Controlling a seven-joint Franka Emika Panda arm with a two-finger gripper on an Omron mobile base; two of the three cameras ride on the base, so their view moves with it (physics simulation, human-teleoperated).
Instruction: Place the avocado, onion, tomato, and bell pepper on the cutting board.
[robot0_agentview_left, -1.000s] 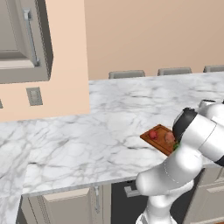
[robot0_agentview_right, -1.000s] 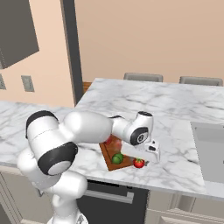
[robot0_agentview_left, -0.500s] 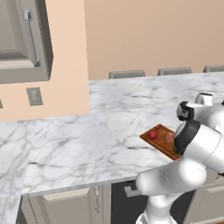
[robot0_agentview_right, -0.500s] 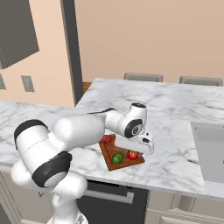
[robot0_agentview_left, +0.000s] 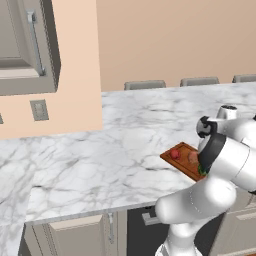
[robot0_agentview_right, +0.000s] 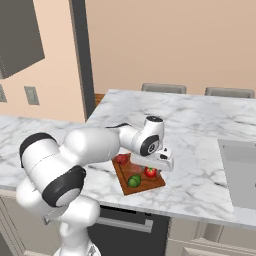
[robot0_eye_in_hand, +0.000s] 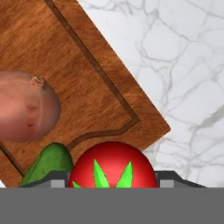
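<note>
1. Your pincer (robot0_eye_in_hand: 112, 183) hangs low over the near end of the cutting board (robot0_eye_in_hand: 87, 61), pointing down at it. In the right base view the hand sits just above the board's right side.
2. The tomato (robot0_eye_in_hand: 113, 164) is held between the pincer's fingers. In the hand view it sits between the two finger tips, green top facing the camera. In the right base view you see it hanging above the board, just below the hand.
3. The jaws stand a modest way apart, one tip on each side of the tomato and against its flanks.
4. Just beside the tomato, toward the board's near corner, lies the avocado (robot0_eye_in_hand: 49, 162); the two look close to touching in the hand view.
5. The onion (robot0_eye_in_hand: 24, 107) lies a little farther up the board, apart from the tomato and near the avocado.
6. The bell pepper (robot0_agentview_right: 120, 159) sits at the far left corner of the board, farthest from the pincer.
7. Count: one tomato, one avocado, one onion, one bell pepper, the last three on the one cutting board, the tomato still held above it.
8. The board lies at an angle on the marble counter (robot0_eye_in_hand: 192, 65), near its front edge.
</note>
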